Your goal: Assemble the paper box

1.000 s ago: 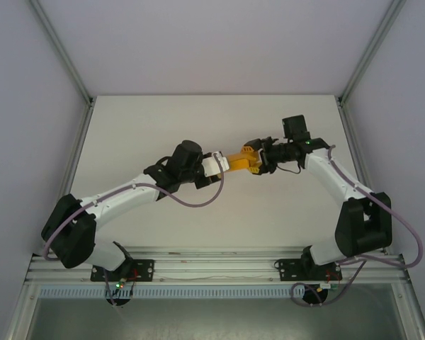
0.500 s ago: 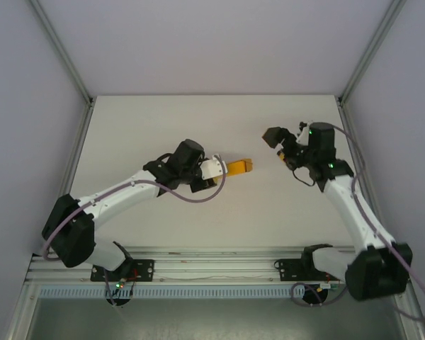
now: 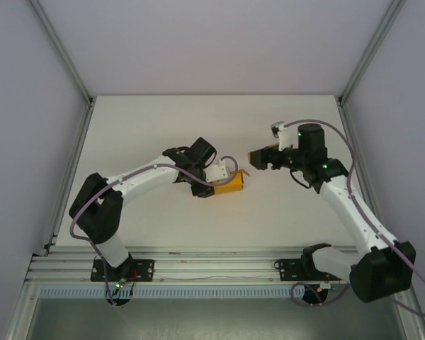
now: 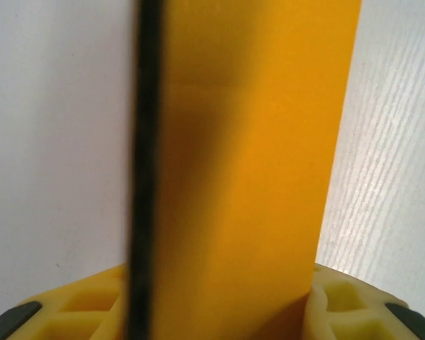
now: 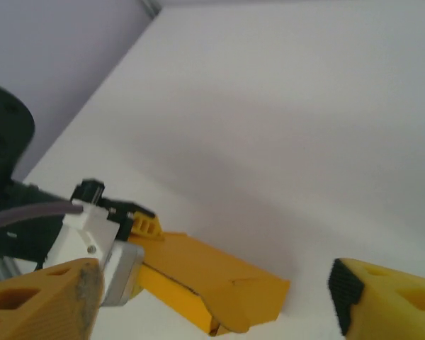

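Observation:
The paper box (image 3: 232,183) is a folded, bright orange, shallow rectangular shape, held at one end by my left gripper (image 3: 223,177), which is shut on it. In the left wrist view the paper box (image 4: 248,177) stands between the yellow fingers (image 4: 340,312), with a dark edge running down its left side. From the right wrist the paper box (image 5: 212,280) juts out of the left gripper (image 5: 138,227) low over the table, one end flap slightly ajar. My right gripper (image 3: 259,157) hangs open just right of and beyond the box, apart from it, its fingers (image 5: 386,301) spread wide.
The white table (image 3: 163,127) is bordered by aluminium rails (image 3: 212,265) at the near edge and grey enclosure walls (image 3: 28,106) on both sides and at the back. A purple cable (image 3: 198,191) loops beside the left wrist.
The right gripper let go of the box, pulled away to the right, then turned back toward it. The left arm swung the box down and toward the near side.

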Controlling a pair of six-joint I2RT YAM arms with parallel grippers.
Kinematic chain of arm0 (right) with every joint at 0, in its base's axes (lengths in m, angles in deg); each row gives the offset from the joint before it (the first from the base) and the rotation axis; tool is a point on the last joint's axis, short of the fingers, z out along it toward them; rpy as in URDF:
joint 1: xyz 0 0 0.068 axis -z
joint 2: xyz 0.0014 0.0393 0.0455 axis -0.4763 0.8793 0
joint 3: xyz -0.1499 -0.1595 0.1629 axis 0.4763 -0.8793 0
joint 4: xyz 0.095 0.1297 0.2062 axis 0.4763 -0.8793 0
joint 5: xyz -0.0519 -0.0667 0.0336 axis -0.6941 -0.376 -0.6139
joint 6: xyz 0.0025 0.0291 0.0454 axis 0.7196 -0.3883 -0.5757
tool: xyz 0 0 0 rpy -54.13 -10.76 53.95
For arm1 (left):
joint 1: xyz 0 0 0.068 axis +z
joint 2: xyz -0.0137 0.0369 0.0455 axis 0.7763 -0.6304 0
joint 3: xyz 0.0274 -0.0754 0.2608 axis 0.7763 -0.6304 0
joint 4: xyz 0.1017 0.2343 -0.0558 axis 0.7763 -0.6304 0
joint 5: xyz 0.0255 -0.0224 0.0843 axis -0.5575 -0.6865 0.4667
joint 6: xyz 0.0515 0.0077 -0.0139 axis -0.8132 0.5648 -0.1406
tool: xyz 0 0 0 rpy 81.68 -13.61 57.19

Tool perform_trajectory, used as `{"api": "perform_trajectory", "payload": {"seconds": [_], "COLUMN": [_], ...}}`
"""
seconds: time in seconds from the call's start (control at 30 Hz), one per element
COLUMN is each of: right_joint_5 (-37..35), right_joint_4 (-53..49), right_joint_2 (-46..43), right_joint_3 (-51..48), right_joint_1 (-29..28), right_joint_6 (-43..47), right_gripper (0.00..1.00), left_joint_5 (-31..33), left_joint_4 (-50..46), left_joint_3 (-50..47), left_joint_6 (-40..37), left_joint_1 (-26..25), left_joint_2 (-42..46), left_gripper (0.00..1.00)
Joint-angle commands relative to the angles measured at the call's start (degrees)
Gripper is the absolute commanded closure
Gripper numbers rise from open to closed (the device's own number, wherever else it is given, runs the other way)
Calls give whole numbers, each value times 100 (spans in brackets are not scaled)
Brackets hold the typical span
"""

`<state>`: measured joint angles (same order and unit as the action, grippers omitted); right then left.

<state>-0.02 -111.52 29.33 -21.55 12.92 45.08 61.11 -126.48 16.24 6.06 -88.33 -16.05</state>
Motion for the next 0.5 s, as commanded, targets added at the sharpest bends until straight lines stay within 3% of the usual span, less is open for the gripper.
{"api": "perform_trajectory", "payload": {"seconds": [0.0,0.27,0.47], "right_joint_5": [-284,-418,-887], "right_joint_4": [-984,-1202,-984], "right_joint_2": [297,1078,1312], "right_joint_3": [320,546,621], "right_joint_1": [-182,-621,-706], "right_joint_6": [1031,1572,1484], "right_gripper": [26,44,55], "left_joint_5": [-221,-360,-435], "left_joint_4": [-425,-623,-697], "left_joint_3": [202,508,591], "left_joint_6": [88,63,29], "left_joint_1": [76,144,172], "left_joint_2": [-192,-545,-613], "left_gripper": [63,63,63]}}
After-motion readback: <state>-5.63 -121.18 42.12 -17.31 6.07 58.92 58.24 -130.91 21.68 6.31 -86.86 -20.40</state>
